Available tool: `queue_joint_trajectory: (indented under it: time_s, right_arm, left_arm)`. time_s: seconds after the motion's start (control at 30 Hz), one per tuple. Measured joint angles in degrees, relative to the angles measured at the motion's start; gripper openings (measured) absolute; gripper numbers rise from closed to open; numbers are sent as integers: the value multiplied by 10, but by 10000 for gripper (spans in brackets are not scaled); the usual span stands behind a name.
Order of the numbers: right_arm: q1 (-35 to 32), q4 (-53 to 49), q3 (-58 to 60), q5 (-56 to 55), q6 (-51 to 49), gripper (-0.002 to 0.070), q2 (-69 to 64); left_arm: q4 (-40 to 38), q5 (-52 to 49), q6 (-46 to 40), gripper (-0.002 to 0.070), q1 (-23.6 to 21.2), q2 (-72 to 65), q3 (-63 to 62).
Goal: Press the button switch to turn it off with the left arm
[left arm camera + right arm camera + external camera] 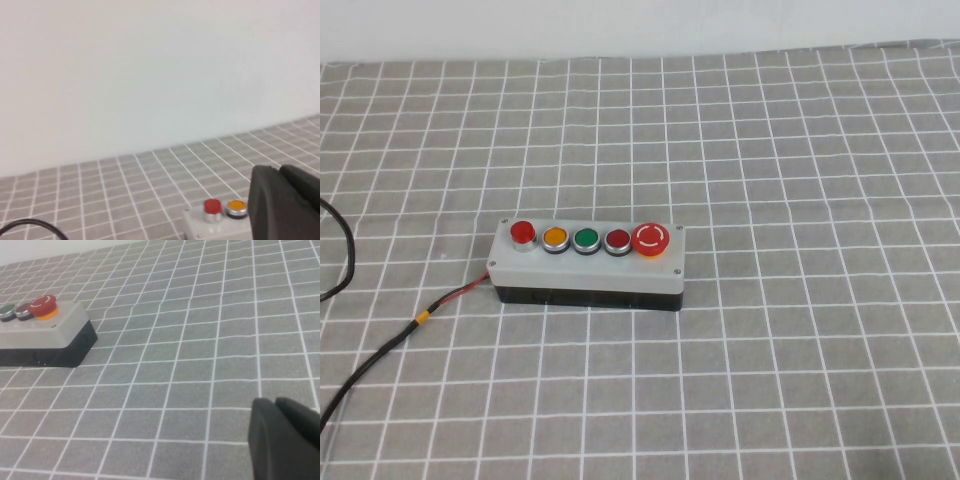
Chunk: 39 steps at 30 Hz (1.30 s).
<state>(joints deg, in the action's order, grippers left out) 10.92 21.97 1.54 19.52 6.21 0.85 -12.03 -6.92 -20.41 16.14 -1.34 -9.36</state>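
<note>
Still pre-approach: left gripper (pixel 285 205) lower right of its wrist view, right gripper (pixel 285 440) likewise; finger states unreadable, nothing visibly held. Next, left must descend onto the button switch (pixel 522 234), centre-left in the high view.

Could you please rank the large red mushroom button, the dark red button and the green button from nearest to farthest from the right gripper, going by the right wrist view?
From the right gripper, low at that view's edge:
1. Large red mushroom button, at the box's near end.
2. Dark red button, next inward.
3. Green button, farthest, partly cut off.

I see a grey checked cloth (pixel 800 150) covering the worktop, a black cable (pixel 380 355) trailing across it at left, and a pale wall (pixel 150 65) behind.
</note>
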Motion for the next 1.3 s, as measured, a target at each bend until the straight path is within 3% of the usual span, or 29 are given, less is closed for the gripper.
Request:
queue_joint_trajectory:
  time_s: [0.3, 0.7, 0.93, 1.3]
  right_arm:
    - [0, 0, 0, 0, 0, -17, 0]
    - [0, 0, 0, 0, 0, -17, 0]
    - [0, 0, 0, 0, 0, -17, 0]
    - [0, 0, 0, 0, 0, -17, 0]
  left_arm:
    - [104, 64, 114, -4, -26, 20, 100]
    - [120, -53, 144, -4, -101, 20, 108]
    - [120, -151, 153, -4, -103, 20, 108]
    - [120, -153, 155, -4, -103, 20, 108]
